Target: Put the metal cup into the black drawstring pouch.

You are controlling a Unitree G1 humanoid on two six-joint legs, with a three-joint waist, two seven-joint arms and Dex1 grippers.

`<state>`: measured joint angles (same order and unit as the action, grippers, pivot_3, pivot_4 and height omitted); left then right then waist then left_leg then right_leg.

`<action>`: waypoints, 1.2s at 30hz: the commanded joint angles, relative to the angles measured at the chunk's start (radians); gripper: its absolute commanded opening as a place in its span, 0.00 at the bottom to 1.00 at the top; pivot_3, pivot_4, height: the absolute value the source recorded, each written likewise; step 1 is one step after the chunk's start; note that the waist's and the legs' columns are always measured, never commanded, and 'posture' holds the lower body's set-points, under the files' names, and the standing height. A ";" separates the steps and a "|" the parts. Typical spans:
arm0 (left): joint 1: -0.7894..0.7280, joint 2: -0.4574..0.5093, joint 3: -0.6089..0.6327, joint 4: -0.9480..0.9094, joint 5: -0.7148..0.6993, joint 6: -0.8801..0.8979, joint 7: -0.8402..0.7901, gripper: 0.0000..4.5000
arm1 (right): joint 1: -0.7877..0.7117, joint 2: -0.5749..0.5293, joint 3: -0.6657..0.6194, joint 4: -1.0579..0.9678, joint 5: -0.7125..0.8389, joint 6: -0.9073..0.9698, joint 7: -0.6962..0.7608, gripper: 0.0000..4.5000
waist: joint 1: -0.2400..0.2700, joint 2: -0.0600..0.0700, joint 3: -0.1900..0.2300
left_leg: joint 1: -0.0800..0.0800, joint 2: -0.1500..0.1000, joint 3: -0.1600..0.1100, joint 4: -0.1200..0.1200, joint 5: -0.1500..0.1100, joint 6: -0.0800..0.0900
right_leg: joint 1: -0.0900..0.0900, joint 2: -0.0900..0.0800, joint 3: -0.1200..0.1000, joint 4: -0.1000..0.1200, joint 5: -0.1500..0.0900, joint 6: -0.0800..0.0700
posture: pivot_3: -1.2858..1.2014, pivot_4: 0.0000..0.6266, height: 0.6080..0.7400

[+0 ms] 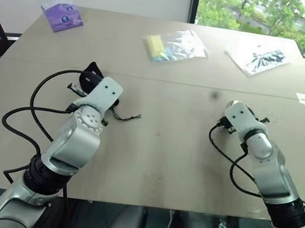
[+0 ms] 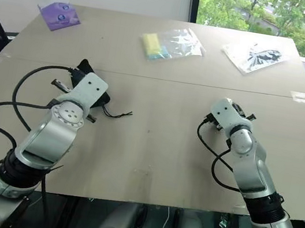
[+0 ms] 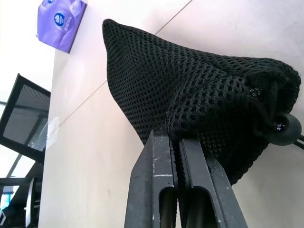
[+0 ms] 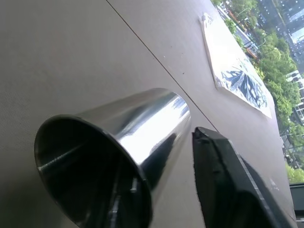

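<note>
The left gripper (image 3: 179,142) is clamped on the pouch (image 3: 199,90) near the table's (image 1: 153,143) left edge, while the cup (image 4: 114,156) lies on its side at the right gripper (image 4: 166,190), mouth toward the wrist, one finger inside and one outside.

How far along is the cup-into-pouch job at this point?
Done: the left hand is shut on the black drawstring pouch, pinching its mesh beside the gathered mouth. In hand: the right hand is at the metal cup on the table; whether it grips it is unclear. Left: lifting the cup, opening the pouch and dropping it in.
</note>
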<state>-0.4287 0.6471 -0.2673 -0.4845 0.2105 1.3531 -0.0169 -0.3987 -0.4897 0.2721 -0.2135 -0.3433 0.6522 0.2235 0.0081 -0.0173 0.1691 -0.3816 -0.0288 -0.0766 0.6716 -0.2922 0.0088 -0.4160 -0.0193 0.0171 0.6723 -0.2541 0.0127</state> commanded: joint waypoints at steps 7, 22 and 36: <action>-0.048 0.013 0.026 -0.036 0.009 0.005 -0.054 0.00 | -0.016 0.028 -0.098 -0.028 0.071 -0.073 0.060 0.01 | -0.014 -0.001 0.000 | 0.000 0.000 0.000 0.000 0.000 0.000 | 0.000 0.000 0.000 0.001 0.000 0.000 | 0.52 0.24 1.00; -0.272 -0.081 0.240 0.091 -0.343 0.232 -0.408 0.00 | 0.026 0.219 -0.113 -0.220 0.541 -0.091 0.362 0.01 | -0.021 -0.001 0.000 | 0.000 -0.001 0.000 0.004 0.000 0.000 | -0.001 0.000 0.000 0.006 0.000 0.000 | 0.52 0.24 1.00; -0.400 -0.162 0.315 0.408 -0.583 0.261 -0.532 0.00 | 0.109 0.202 -0.125 -0.293 0.622 -0.061 0.333 0.01 | -0.024 0.000 0.000 | 0.000 -0.001 -0.001 0.004 0.001 -0.001 | -0.002 0.000 0.000 0.007 0.000 0.000 | 0.52 0.24 1.00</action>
<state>-0.7884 0.4816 -0.0006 -0.1091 -0.3321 1.6130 -0.5182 -0.2865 -0.2880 0.1556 -0.4498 0.2571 0.5921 0.5593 -0.0154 -0.0178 0.1688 -0.3817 -0.0294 -0.0781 0.6758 -0.2913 0.0076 -0.4176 -0.0191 0.0167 0.6789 -0.2541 0.0127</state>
